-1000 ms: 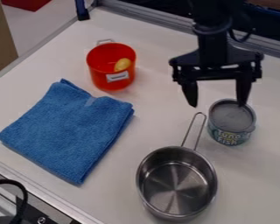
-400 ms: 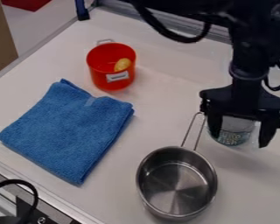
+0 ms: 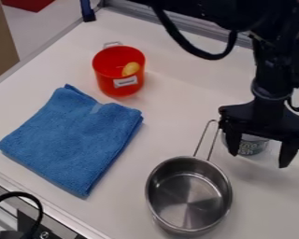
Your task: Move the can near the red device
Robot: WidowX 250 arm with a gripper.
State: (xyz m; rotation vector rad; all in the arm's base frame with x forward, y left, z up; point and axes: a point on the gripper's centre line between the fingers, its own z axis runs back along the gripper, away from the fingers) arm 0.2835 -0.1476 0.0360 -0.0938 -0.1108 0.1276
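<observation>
- The black gripper (image 3: pixel 259 158) hangs over the right side of the work surface, its two fingers spread wide and pointing down. It has hold of nothing: bare table shows between the can and the finger on the right.
- The can (image 3: pixel 252 146) stands upright just behind the fingers, partly hidden by them and by the gripper's body. The left finger crosses in front of its side; whether the two touch, I cannot tell.
- The step in hand looks to be lining up for the grasp. The next move calls for setting the open fingers on either side of the can, which may need a small shift left and toward the far side, then closing them and lifting.
- The saucepan (image 3: pixel 189 200) sits nearer and left of the can, its wire handle (image 3: pixel 212 120) reaching up close beside the left finger. A low sideways move could knock it.
- The blue cloth (image 3: pixel 71 135) lies folded on the left.
- The red pot (image 3: pixel 117 85), with a yellow thing (image 3: pixel 131 69) inside, stands at the far left, well apart from the can. It is probably the "red device", so the carry should go left and far, ending beside it on the white table (image 3: pixel 171 107).
</observation>
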